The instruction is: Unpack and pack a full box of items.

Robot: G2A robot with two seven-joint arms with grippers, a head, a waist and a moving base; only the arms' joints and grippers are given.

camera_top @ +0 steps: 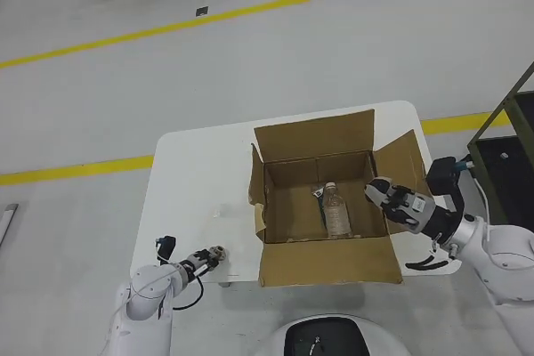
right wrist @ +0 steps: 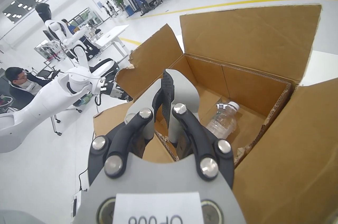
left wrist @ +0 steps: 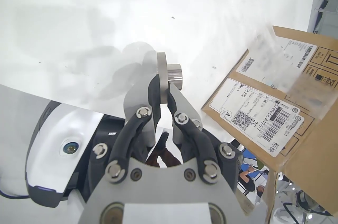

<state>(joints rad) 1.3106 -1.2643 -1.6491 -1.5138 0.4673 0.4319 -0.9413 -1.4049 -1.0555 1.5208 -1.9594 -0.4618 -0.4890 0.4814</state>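
Left claw (left wrist: 163, 95) clamped on flanged metal part (left wrist: 171, 74); right claw (right wrist: 167, 93), pressed together, over box (right wrist: 237, 77) rim. Advice: spread it, descend across body of lying bottle (right wrist: 223, 123).

The left arm (camera_top: 151, 287) is folded low and close to the body, with the forearm pointing to the right and a little forward. The left pincer (left wrist: 164, 89) at its end is closed, and its dark pads (left wrist: 154, 95) clamp the flange of a small metal part (left wrist: 173, 74). The right arm (camera_top: 485, 254) stretches in from the right side, with forearm and wrist (camera_top: 420, 209) angled leftward. The right pincer (right wrist: 169, 87) points inward, roughly level, its two fingers (right wrist: 167, 93) pressed together with nothing between them.
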